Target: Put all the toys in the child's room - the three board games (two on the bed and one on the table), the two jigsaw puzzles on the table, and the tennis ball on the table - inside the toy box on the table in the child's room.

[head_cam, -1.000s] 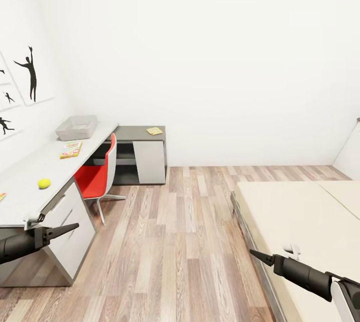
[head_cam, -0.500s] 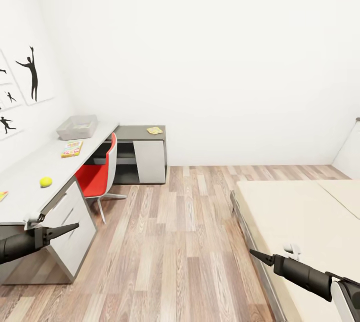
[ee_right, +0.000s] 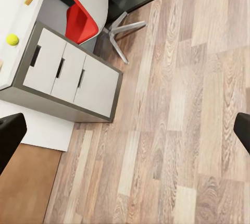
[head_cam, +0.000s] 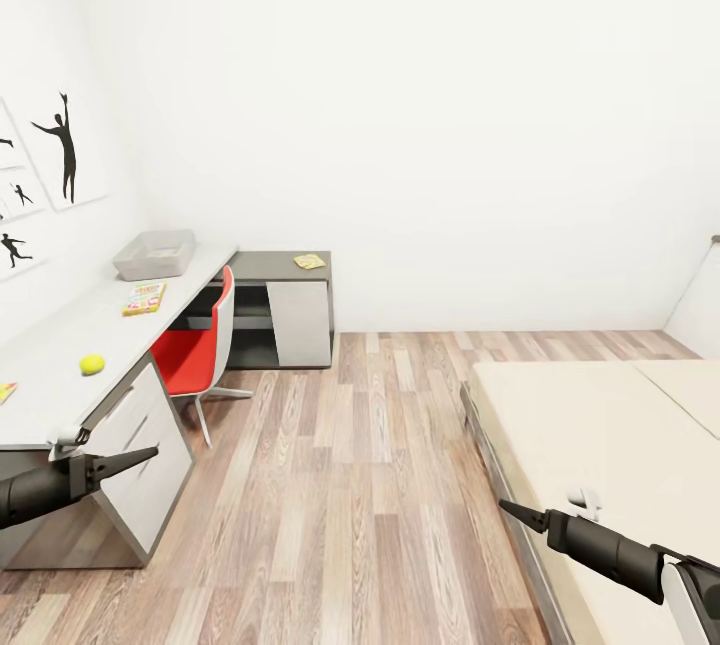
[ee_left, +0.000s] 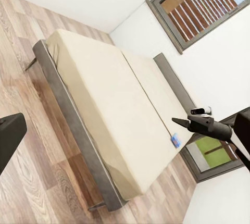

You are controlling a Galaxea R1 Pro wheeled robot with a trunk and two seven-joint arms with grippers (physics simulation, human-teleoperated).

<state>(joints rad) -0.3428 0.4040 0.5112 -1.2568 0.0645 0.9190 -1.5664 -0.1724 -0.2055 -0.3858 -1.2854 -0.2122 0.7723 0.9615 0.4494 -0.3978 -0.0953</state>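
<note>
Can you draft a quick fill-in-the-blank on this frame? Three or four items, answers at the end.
1. The toy box stands at the far end of the ____.
2. The tennis ball is yellow-green; the chair tucked under the table is ____.
3. To the right of the wood-plank floor stands the beige ____.
4. The left gripper and right gripper both hold ____.

Answers: table; red; bed; nothing
</note>
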